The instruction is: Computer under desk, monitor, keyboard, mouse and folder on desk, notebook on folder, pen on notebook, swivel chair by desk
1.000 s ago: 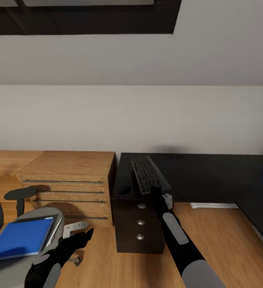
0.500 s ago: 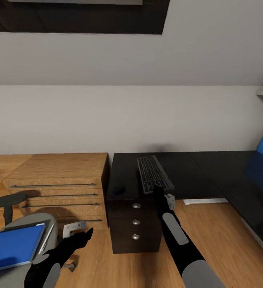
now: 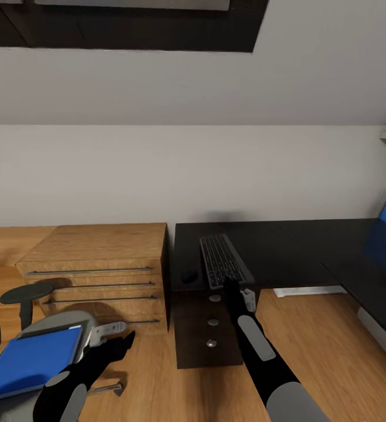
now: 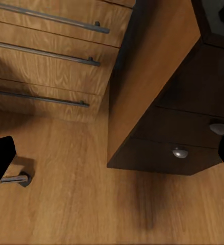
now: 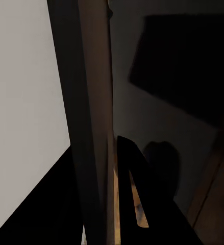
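The right claw (image 3: 233, 285) pinches the near end of the keyboard (image 3: 222, 259), which sits over the desk (image 3: 287, 252) near its left front edge. The left claw (image 3: 122, 340) hangs spread above the floor, beside the swivel chair (image 3: 64, 322) carrying the blue folder (image 3: 31, 361).

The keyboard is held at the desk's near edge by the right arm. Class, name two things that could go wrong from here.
1. The keyboard lies at the near edge of the desk, gripped at its near end by the right gripper. If released this close to the edge, it could tip off.
2. A small dark object, likely the mouse, sits close beside the keyboard. Sliding the keyboard sideways could knock it off the desk.
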{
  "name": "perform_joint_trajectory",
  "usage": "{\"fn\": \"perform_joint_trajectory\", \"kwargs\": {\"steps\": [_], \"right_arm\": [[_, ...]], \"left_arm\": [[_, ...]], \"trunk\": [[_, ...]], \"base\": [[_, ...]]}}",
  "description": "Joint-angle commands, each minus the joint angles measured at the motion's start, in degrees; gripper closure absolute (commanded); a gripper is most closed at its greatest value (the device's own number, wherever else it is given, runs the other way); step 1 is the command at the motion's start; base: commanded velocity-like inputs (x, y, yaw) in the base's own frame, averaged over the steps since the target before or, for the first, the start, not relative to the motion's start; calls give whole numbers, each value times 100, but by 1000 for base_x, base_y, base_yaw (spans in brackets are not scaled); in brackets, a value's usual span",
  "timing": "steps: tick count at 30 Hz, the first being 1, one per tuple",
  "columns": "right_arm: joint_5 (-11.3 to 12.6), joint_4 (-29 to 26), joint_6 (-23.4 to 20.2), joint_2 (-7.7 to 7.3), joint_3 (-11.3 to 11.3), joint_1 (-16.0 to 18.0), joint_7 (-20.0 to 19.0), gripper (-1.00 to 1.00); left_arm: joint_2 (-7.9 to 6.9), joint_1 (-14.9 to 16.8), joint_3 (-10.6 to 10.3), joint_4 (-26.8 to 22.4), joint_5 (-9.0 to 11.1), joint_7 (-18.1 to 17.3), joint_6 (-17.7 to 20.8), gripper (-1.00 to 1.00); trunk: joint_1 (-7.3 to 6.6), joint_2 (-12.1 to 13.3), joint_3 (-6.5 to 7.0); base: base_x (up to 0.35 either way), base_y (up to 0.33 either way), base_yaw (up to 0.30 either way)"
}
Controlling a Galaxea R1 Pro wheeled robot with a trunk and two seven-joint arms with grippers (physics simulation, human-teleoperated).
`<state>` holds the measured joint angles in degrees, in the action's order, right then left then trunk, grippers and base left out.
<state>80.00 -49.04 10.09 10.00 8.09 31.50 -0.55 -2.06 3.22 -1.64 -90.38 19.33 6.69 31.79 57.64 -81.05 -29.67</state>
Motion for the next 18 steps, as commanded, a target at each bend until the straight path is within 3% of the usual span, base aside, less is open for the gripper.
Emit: {"fn": "perform_joint_trajectory", "kwargs": {"steps": [1, 7, 18], "right_arm": [[62, 8, 41, 0, 9, 5, -24, 100], [51, 9, 45, 0, -17, 5, -25, 100], [51, 9, 43, 0, -14, 5, -24, 100]], "left_arm": [[3, 3, 36, -58, 62, 59, 20, -100], [21, 3, 76, -111, 62, 66, 23, -100], [22, 3, 81, -111, 62, 60, 20, -100]], "trunk": [[0, -4, -6], [110, -204, -96], [351, -645, -293]], "base": [[-3, 7, 0], [-1, 1, 0], [-181, 0, 0]]}}
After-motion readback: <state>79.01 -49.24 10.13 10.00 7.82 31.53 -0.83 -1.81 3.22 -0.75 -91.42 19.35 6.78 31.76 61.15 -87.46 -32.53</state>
